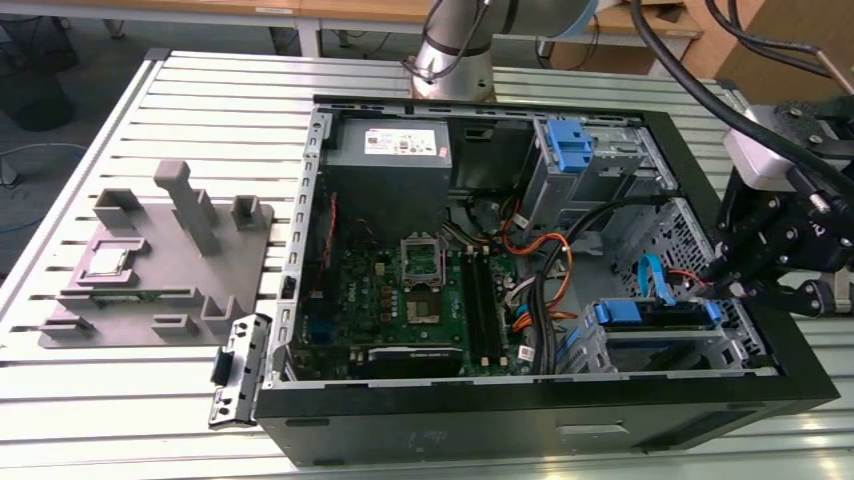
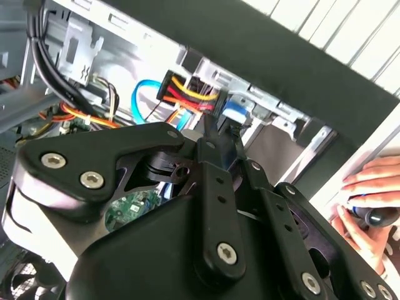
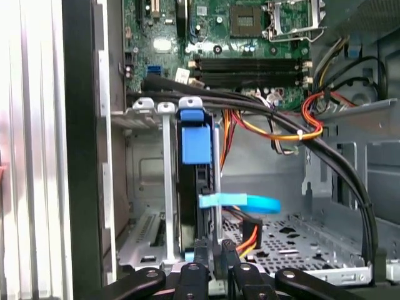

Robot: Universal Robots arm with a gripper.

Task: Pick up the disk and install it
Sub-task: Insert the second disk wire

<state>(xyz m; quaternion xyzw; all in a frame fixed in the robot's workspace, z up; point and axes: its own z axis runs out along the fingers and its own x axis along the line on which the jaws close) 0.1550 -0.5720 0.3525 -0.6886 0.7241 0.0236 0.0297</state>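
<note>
- I see the gripper (image 1: pixel 727 275) at the computer case's (image 1: pixel 534 425) 3 o'clock edge in the exterior view, just above the drive cage (image 1: pixel 694 350).
- The disk (image 3: pixel 197 187) stands on edge in that cage; its blue rail (image 3: pixel 195 144) faces the first wrist view.
- Fingertips (image 3: pixel 201 253) sit close together against the disk's near end; I cannot tell whether they pinch it.
- A person's hand (image 2: pixel 369 206) rests outside the case wall.

My black fingers (image 2: pixel 215 140) are pressing together at the blue-edged disk (image 2: pixel 236 112) inside the case's metal cage (image 2: pixel 275 109), beside red and yellow cables (image 2: pixel 187 94); a person's hand (image 2: pixel 369 206) is resting outside the case's black wall (image 2: pixel 300 62).
</note>
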